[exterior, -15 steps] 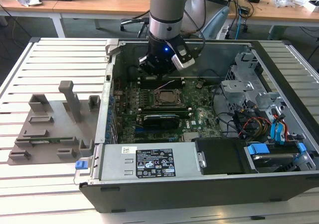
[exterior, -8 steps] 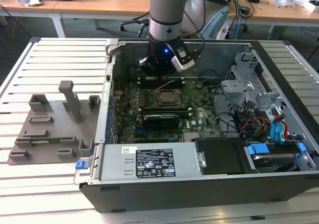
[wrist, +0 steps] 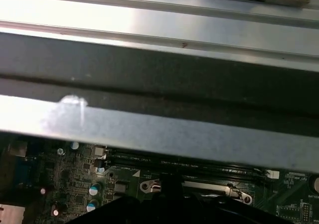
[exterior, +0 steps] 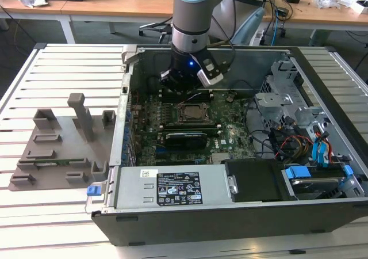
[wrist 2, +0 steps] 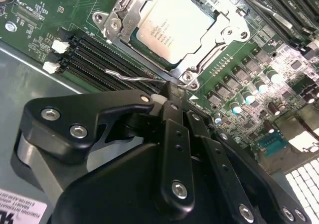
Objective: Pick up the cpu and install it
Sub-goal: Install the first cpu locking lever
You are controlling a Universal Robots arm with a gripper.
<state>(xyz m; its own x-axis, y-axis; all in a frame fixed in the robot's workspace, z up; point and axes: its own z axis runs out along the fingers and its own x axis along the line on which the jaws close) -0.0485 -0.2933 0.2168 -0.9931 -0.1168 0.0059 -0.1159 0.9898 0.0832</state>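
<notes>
step: install stage, by the look, with the cpu (wrist 2: 174,22) already seated in the socket frame (wrist 2: 117,20) and clamping still open
needs: a light, exact touch on thin wire
computer case (exterior: 172,230): open-topped, all round the gripper (wrist 2: 171,90)
gripper: fingers together, nothing visibly held, tip at the wire lever (wrist 2: 129,77)
cpu: just beyond the fingertips, apart

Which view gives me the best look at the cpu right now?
The second wrist view: the cpu lies in the socket frame with its pale top large and clear. The exterior view shows it small, mid-motherboard. The first wrist view faces the case wall and a strip of motherboard.
</notes>
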